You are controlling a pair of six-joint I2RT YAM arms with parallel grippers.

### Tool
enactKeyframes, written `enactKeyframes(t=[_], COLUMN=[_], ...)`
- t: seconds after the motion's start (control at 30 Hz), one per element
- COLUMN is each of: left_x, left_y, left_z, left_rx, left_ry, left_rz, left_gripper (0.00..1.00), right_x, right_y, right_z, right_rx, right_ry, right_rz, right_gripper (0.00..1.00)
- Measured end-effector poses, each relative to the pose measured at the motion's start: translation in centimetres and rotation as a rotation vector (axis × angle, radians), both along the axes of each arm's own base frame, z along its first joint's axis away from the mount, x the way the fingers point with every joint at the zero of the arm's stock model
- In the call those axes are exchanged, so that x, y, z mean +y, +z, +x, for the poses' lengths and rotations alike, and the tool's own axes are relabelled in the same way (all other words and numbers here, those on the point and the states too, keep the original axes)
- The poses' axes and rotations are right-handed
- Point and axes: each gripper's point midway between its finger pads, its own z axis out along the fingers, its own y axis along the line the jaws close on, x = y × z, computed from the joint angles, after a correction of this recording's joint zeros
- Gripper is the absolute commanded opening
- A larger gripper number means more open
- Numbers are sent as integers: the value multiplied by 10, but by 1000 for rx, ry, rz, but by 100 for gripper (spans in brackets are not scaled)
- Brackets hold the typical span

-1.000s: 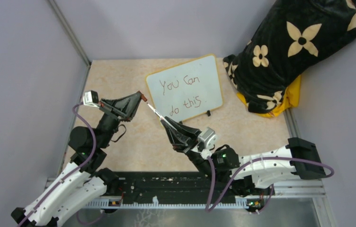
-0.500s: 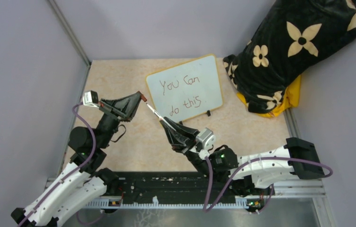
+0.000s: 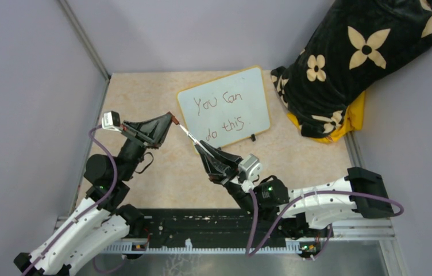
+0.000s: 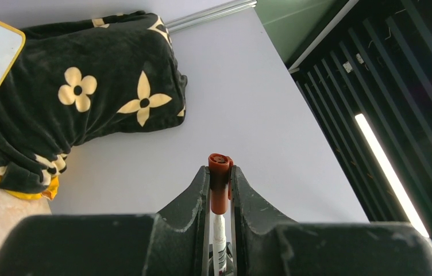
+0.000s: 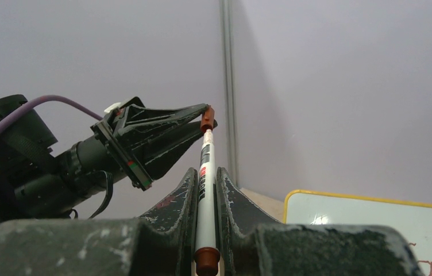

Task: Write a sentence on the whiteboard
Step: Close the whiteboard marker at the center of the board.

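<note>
Your writing looks finished: the sentence (image 3: pixel 218 103), "You Can do this" in two lines, fills the whiteboard (image 3: pixel 251 86), which stands just above centre in the overhead view on the bench (image 3: pixel 145 95). Your right pincer (image 5: pixel 205 172) is closed tight on the marker (image 5: pixel 205 201), whose tip meets the reddish cap (image 4: pixel 220 187) pinched in your nearly closed left pincer (image 3: pixel 169 118), left of centre. Recapping seems to be all that's left; I can't tell if it's seated.

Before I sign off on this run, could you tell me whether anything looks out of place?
Nothing is spilled or damaged. The whiteboard sits askew to the table edges, and a black flowered blanket is bunched over something yellow in the far right corner.
</note>
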Motion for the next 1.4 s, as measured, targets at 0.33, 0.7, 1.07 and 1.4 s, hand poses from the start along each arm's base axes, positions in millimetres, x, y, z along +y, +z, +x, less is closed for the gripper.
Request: enactKeyframes(t=[0.33,0.7,1.07,1.4], left_x=[0,2,7,12], left_y=[0,1,1,-1], left_z=[0,-1,-1,1], left_rx=[-1,-5,3,7], left_ry=[0,3,27,61], left_rz=[-1,-4,-4,2], left_gripper=[0,0,0,0], right_x=[0,2,3,5], right_y=[-1,2,0,-1], right_z=[2,3,3,3], right_rx=[2,10,21,26], right_ry=[-6,-2,10,15], right_rz=[-2,10,14,11], right_gripper=[0,0,0,0])
